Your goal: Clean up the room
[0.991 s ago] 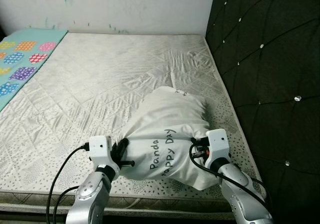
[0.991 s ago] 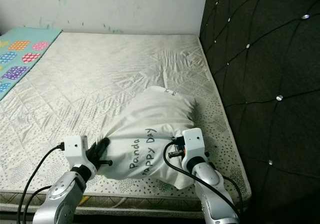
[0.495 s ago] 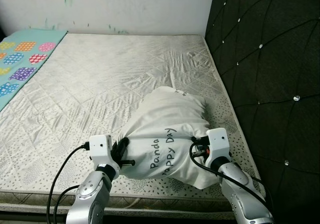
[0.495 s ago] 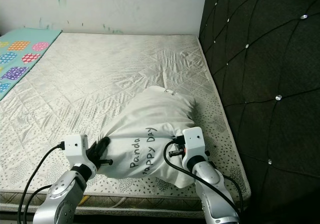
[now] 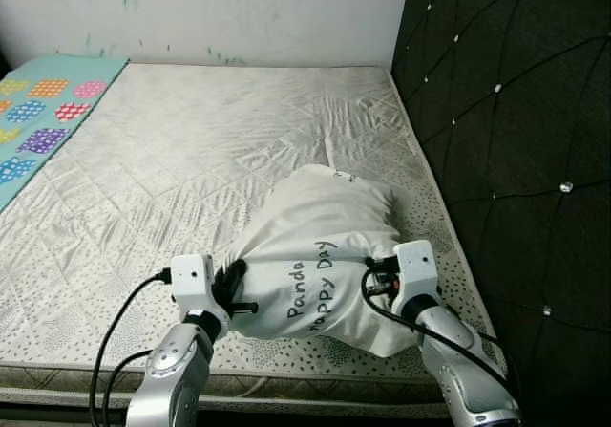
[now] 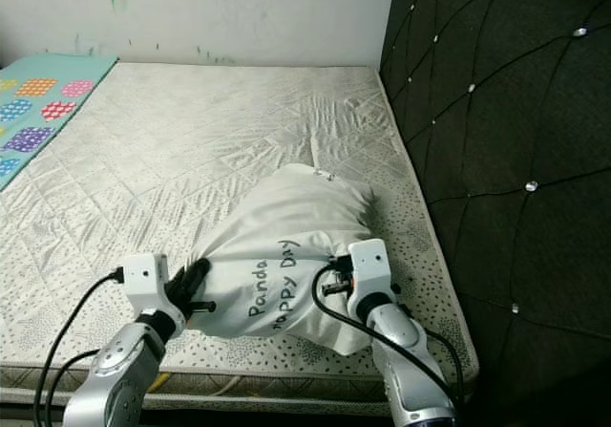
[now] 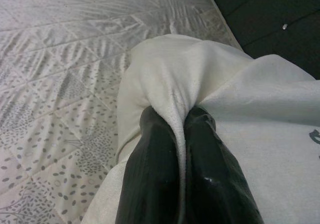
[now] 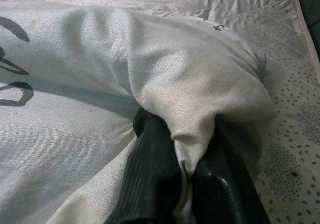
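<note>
Take the headboard [image 5: 506,131], the dark tufted panel on the robot's right, as your landmark. Farthest from it, a turquoise patterned sheet [image 5: 43,112] covers the far edge of the mattress [image 5: 191,160].

Closer in, your left gripper [image 7: 185,121] is clamped on the pillow [image 5: 320,255]: in the left wrist view the two black fingers [image 7: 150,174] are nearly together, with a ridge of cream fabric pinched between them. That grip sits on the side of the pillow turned away from the headboard.

The pillow itself lies on the near corner of the mattress, just beside the headboard but not touching it, with "Panda Happy Day" printed on its case. Expect it to be light, soft and floppy; the loose cover will likely stretch and slide over the filling, so a pinch of fabric alone may slip. Take deep folds at opposite ends.

Your right gripper [image 8: 187,176] is on the headboard side of the pillow, its fingers likewise closed tight on a bunched fold of the case.
</note>
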Available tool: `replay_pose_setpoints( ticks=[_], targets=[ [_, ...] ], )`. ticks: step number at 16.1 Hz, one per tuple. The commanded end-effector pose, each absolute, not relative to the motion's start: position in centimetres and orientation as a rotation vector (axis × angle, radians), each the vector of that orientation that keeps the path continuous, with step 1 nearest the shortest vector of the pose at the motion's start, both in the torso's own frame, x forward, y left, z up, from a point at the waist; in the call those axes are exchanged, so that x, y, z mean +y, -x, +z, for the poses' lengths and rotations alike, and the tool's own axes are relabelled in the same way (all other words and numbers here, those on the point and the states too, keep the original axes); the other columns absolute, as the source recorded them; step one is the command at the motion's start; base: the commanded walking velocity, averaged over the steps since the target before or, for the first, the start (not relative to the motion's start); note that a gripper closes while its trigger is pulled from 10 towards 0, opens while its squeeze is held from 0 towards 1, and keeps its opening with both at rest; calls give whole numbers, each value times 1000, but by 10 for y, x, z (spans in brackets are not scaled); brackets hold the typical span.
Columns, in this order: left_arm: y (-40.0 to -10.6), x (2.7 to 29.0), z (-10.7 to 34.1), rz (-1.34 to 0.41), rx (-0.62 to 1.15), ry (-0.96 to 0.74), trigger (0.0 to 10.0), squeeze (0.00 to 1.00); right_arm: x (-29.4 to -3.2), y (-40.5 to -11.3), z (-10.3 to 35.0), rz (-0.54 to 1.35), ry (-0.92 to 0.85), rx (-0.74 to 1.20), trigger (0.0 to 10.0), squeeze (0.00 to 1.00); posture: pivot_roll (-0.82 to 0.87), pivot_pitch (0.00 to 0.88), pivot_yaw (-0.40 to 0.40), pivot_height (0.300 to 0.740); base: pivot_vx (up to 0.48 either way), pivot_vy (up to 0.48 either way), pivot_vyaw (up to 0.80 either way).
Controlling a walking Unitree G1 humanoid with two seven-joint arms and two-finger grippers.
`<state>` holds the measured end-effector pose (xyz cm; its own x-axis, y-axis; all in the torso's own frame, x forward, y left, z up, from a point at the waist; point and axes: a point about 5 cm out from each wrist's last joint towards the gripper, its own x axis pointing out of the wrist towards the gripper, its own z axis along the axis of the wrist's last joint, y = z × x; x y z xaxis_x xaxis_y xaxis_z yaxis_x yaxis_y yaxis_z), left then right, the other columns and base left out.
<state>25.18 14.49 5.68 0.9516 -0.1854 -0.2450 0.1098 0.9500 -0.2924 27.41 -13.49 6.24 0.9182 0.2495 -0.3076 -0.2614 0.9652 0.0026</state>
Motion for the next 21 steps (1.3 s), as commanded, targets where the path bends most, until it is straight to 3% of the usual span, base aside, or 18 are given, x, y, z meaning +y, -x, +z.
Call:
replay_pose_setpoints(
  ticks=[1,9,17,21],
  targets=[
    [-255,168,68,-62,205,245,10000,0,-152,-285,78,167,58,235,10000,0,-123,0,5,740,0,0,0],
    [-256,168,68,-57,205,241,10000,0,-153,-286,79,166,59,235,10000,0,-124,0,6,740,0,322,0],
    [-257,166,70,-83,192,227,10000,0,-152,-287,79,167,62,236,10000,0,-125,0,6,740,0,0,0],
    [-257,165,70,-89,192,230,10000,0,-153,-287,79,167,64,235,10000,0,-128,0,6,740,0,-295,0]
  ],
)
